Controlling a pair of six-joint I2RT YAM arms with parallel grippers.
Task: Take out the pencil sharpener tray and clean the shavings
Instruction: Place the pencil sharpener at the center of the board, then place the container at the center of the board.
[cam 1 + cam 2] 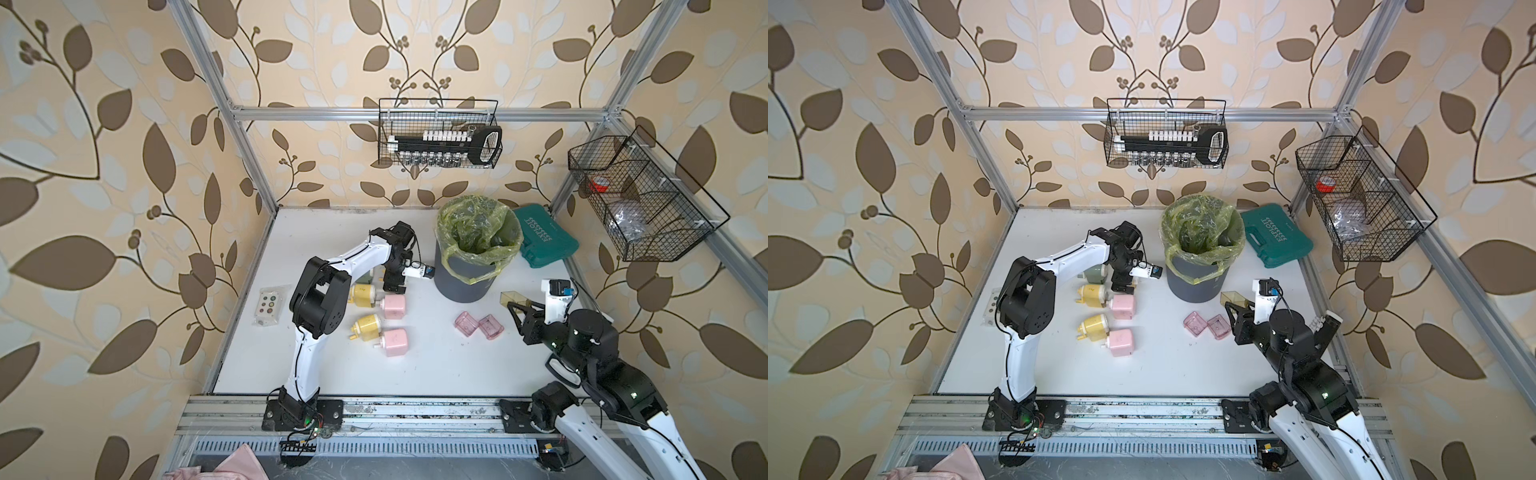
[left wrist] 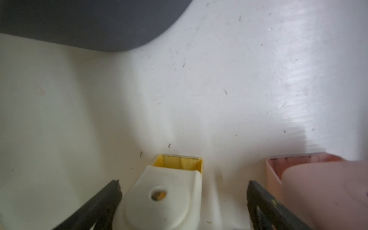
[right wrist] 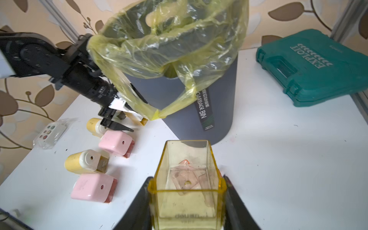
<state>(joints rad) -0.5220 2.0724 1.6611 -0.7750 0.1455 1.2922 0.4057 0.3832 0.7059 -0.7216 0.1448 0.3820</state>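
A translucent yellow pencil sharpener tray (image 3: 187, 185) sits between the fingers of my right gripper (image 3: 187, 179), which is shut on it. In both top views that tray (image 1: 512, 298) (image 1: 1233, 298) hangs just right of the bin's base. Its inside holds only smears; the shavings are out of view. My left gripper (image 2: 184, 191) is open, its fingers standing apart on both sides of a cream-and-yellow sharpener (image 2: 165, 195) that lies on the table with its slot empty. Two pink trays (image 1: 466, 324) (image 1: 491, 326) lie on the table.
A grey bin (image 1: 465, 286) lined with a yellow-green bag stands mid-table. Yellow (image 1: 366, 327) and pink (image 1: 394, 342) sharpeners lie left of centre. A green tool case (image 1: 546, 241) sits at back right, a button box (image 1: 269, 307) at far left. Wire baskets (image 1: 440, 133) hang on the frame.
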